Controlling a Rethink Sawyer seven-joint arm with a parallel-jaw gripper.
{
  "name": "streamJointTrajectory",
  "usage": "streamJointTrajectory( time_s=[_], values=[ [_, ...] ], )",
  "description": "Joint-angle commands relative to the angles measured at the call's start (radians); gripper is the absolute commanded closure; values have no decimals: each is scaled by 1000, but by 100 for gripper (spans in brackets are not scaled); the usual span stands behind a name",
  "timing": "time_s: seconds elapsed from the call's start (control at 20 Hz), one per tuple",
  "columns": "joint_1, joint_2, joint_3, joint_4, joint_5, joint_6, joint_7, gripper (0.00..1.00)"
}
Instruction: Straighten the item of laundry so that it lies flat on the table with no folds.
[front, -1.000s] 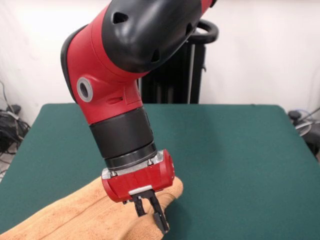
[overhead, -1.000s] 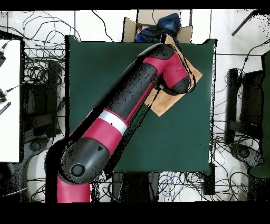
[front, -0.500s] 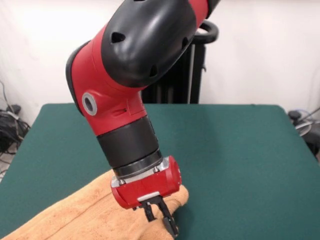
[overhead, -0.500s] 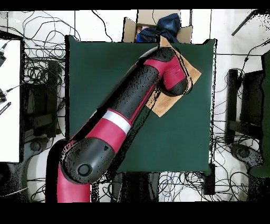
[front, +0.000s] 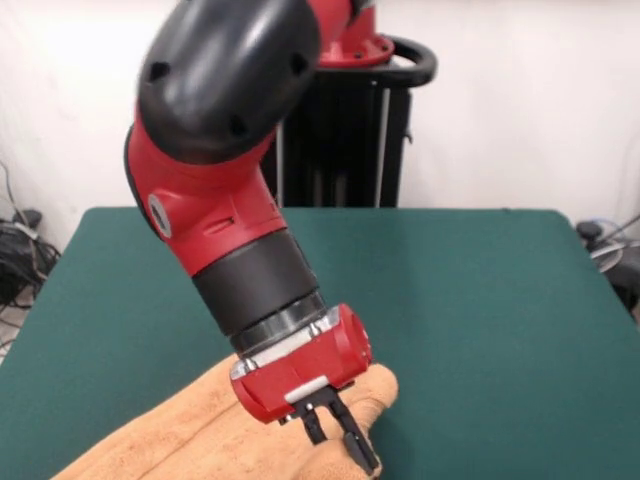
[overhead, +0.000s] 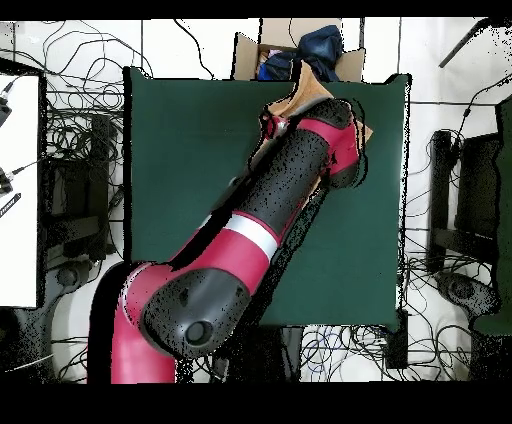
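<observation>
At the table's near edge the gripper (front: 340, 435) hung low over the towel (front: 190, 440), its black fingers close together; whether they pinched any cloth I could not tell. The towel lay bunched by that near corner, one rounded fold beside the fingers. It looked soft and limp, best taken by an edge or corner. Beyond stretched bare green table (front: 470, 290).

My red and black arm (front: 230, 200) ends in a black pincer (front: 340, 440) above a peach-tan towel (front: 190, 440) on the dark green table (front: 470, 300).
</observation>
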Motion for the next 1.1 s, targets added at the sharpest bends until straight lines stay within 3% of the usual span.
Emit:
streamJointTrajectory(
  time_s=[0.05, 0.5, 0.65, 1.1],
  values=[
    [-52, -111, 216, 144, 122, -110, -304, 100],
    [-90, -81, 258, 125, 105, -88, -289, 100],
    [-38, 24, 153, 33, -67, -41, -150, 100],
    [-17, 82, 131, -20, -193, -57, -141, 100]
  ],
)
